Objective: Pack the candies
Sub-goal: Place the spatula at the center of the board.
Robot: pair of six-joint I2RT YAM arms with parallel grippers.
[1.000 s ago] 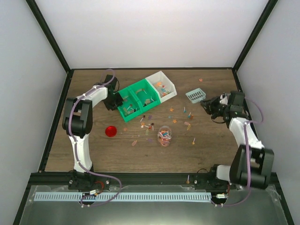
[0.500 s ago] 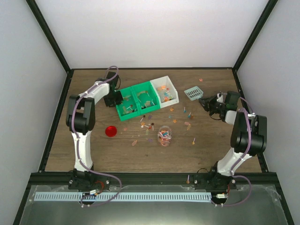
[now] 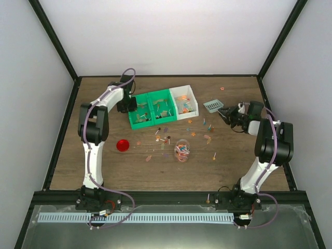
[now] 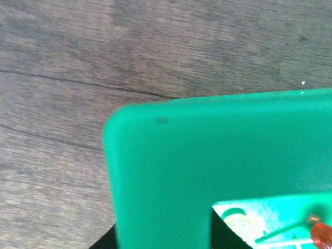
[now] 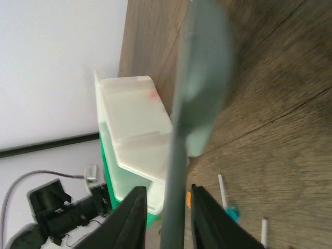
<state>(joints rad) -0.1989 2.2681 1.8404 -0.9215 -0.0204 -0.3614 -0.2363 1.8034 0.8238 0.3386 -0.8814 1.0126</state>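
Far forward, left gripper (image 3: 128,106) tight on green tray (image 4: 218,155); right gripper (image 3: 223,114) narrow astride scoop (image 3: 213,106).

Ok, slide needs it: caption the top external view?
Left gripper clamps a green and white compartment tray; right gripper straddles the handle of a pale slotted scoop, wrapped candies scattered between.

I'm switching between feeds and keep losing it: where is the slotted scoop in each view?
Top external: scoop right of centre, between the white bin and the right gripper.
Left wrist: not in it; only the green bin wall over wood.
Right wrist: blurred, centre, head up, handle running down between the fingers.
Shared landmark: the white bin, just left of the scoop in both views showing it; the green bin adjoins it.
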